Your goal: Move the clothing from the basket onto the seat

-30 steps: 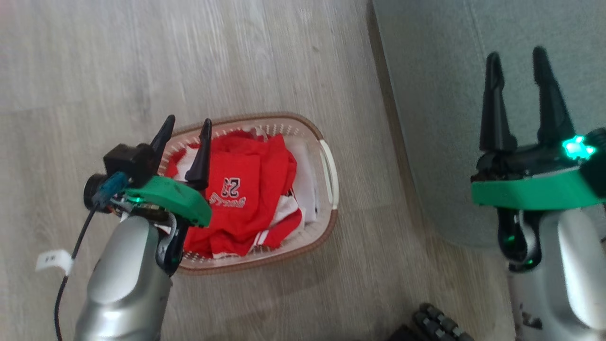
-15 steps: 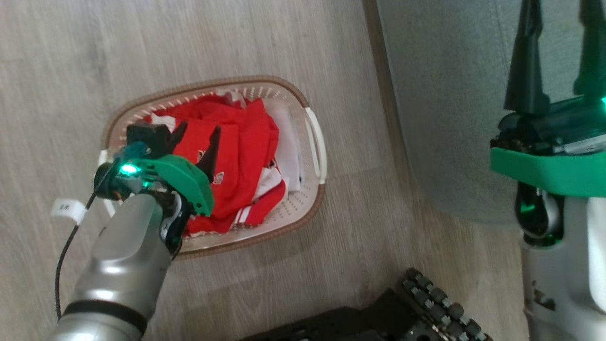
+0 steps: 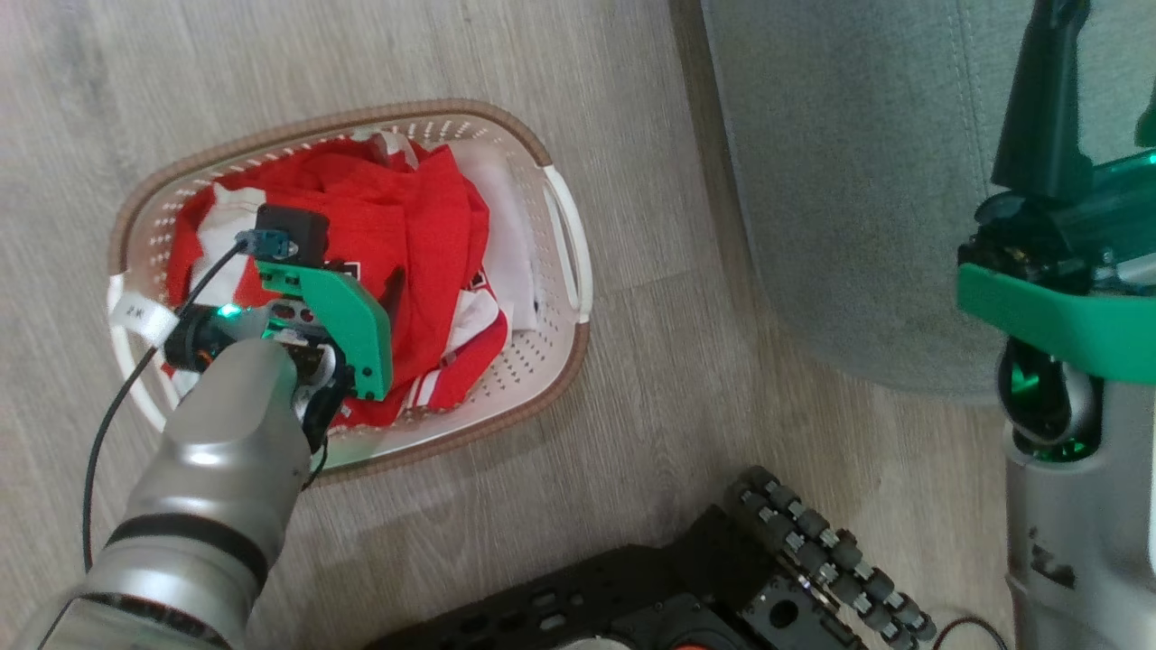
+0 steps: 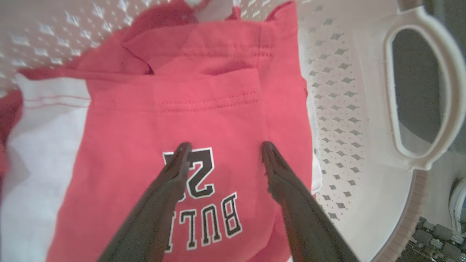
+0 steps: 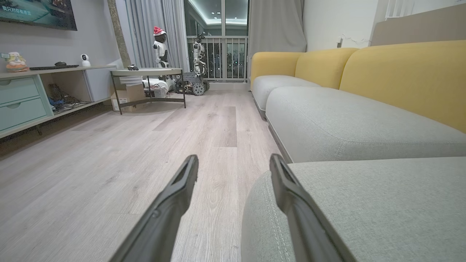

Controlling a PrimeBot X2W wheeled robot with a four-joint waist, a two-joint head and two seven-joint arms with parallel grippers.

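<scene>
l tool (image 4: 225, 145) spread over clothing (image 4: 218, 109) in basket (image 4: 338, 109)

The right gripper (image 5: 233, 158), fingers (image 5: 171, 203) spread, points along the wood floor (image 5: 164, 145) beside the seat (image 5: 364, 203)

We are looking at a home living room: a sofa (image 5: 356, 120) with yellow backs is running along pale wood flooring (image 5: 145, 145), a low media shelf (image 5: 36, 98) is sitting under a wall screen (image 5: 36, 12), and grey curtains (image 5: 276, 25) are framing a balcony window (image 5: 218, 54).
</scene>
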